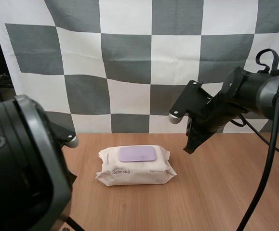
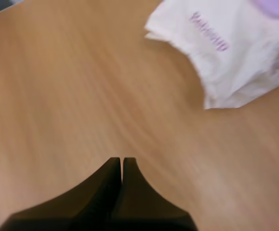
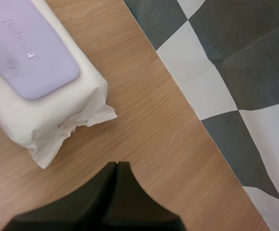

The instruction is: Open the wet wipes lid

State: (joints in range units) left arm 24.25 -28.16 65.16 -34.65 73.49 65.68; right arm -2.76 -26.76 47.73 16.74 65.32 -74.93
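Hold my left hand (image 2: 122,161) pressed together into one dark wedge, nothing between the fingers, over bare worktop (image 2: 81,96). See the pack of wet wipes (image 2: 235,53) ahead of that hand and off to its right, well clear of the tips, lying flat on the wood.

Hold my right hand (image 1: 190,148) pressed together too, empty, tips slanted downward above the worktop. Find the pack to this hand's left, near but not touching. From the right wrist, see its crimped end turned toward the tips, with a strip of bare wood between.

See the purple lid (image 1: 137,154) on the pack's top face, shut flat, farther to the left of the right hand than the crimped end. Read "Bebesup" on the lid and on the pack's front.
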